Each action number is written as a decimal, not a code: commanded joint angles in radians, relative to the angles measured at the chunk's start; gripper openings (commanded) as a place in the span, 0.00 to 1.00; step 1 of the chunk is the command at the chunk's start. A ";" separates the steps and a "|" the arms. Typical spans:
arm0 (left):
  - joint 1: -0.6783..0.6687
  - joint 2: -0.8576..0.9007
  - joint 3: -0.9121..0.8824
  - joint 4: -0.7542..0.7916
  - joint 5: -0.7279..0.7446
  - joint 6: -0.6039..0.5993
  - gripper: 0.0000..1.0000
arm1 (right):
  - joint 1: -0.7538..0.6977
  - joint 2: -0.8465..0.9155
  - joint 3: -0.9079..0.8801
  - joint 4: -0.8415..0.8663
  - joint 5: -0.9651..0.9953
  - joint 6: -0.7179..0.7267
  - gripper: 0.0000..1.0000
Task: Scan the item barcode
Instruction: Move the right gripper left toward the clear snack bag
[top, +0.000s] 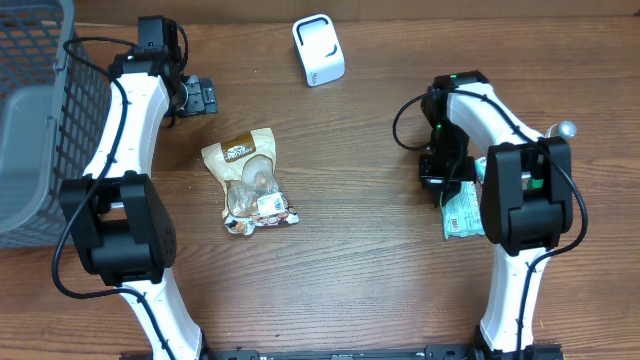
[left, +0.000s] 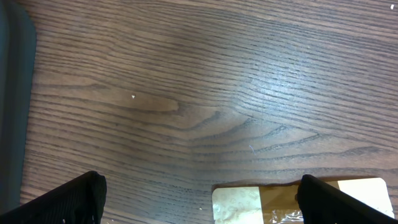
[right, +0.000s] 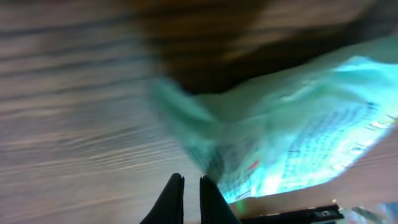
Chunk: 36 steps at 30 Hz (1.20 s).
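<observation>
Your open room is the middle of the brown wood-grain table (top: 350, 250): bare boards run from the near edge up towards the far side. A grey mesh plastic basket (top: 30, 60) closes off the far left edge. A small white box-shaped scanner (top: 318, 50) stands at the far side, near the centre and apart from everything else. Left of centre lies a cream and brown crinkled snack bag (top: 250, 180), with clear table all round it.

The item on your right is a teal-green flat plastic packet (top: 460, 212). It lies near the right side, partly under the right arm's white link. The right gripper (top: 440, 180) sits at the packet's left edge. In the right wrist view its jaws are drawn almost together, with only a thin slit between the two dark fingers (right: 176, 199). The packet (right: 298, 137) looms just beyond and to the right of the tips. That view is badly blurred, so you cannot tell whether the packet's edge is pinched.

The left gripper (top: 200, 97) hangs at the far left, beside the basket, with its jaws spread wide and nothing between them. In its wrist view the top of the snack bag (left: 273, 202) shows low down between the fingers.
</observation>
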 joint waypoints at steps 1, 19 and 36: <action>-0.001 -0.002 0.018 0.001 -0.012 -0.010 0.99 | -0.014 -0.005 -0.006 0.002 0.063 0.029 0.08; -0.001 -0.002 0.018 0.001 -0.012 -0.010 0.99 | -0.011 -0.005 -0.006 -0.029 0.161 0.049 0.08; -0.001 -0.002 0.018 0.001 -0.012 -0.010 1.00 | 0.177 -0.005 -0.006 0.218 -0.373 0.040 0.38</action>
